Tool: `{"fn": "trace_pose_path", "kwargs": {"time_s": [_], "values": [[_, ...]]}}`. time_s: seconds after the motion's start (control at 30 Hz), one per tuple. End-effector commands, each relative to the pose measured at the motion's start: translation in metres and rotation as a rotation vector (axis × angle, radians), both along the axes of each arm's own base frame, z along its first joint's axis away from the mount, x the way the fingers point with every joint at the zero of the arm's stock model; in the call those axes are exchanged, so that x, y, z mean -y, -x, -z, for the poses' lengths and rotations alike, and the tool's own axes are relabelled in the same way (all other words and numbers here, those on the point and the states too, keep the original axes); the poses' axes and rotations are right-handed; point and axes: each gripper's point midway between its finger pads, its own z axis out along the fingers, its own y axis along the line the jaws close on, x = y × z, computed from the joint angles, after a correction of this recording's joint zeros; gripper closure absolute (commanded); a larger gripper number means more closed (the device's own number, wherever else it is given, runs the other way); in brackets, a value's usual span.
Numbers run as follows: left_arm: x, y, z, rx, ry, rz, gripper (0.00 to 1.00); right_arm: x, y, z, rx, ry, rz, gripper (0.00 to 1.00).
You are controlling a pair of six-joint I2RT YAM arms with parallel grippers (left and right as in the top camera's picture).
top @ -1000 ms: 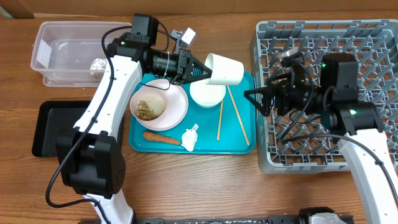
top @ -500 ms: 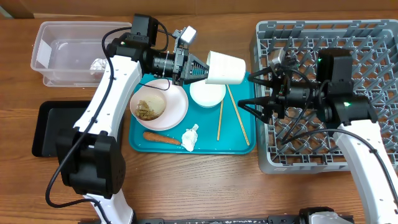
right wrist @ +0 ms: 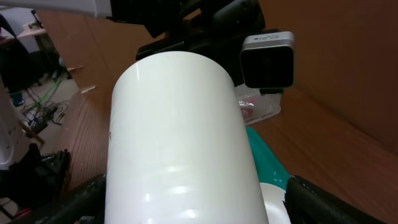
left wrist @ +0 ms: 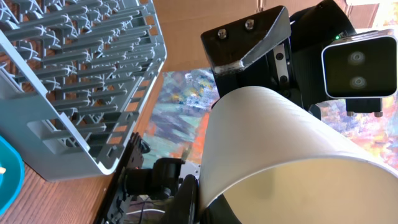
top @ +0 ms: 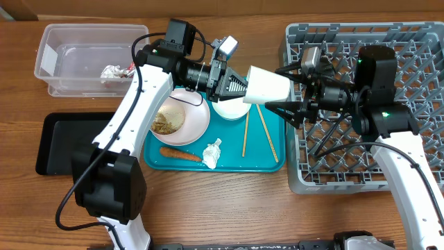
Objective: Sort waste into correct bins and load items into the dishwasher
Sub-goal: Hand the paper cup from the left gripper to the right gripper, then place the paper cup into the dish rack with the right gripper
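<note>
Left gripper (top: 243, 84): pinching the white cup (top: 269, 85) by its rim, beside the dish rack (top: 416, 42).
Right gripper (top: 276, 88): spread, straddling the cup.
Risk: cup slipping if left releases before right is gripping.

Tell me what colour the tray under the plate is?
The flat rectangular tray is teal, best seen overhead.

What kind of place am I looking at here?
Probably a robotics lab bench staged as a dish-clearing station: a wooden table carries a grey dish rack, a teal tray with a food-soiled plate, and a clear tub holding waste.
</note>
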Motion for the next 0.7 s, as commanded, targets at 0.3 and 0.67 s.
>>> {"fn": "trace_pose_path", "kwargs": {"time_s": [0.3,0.67], "values": [[-0.0002,0.0034,-0.0133,0.048,0.014,0.003,0.96,-0.0016,0.0006,-0.0105,0.039,-0.008,-0.018,0.29],[-0.0002,0.0025,-0.0136,0.057,0.016,0.002,0.76,-0.0017,0.0013,-0.0093,0.029,-0.007,-0.018,0.39]]}}
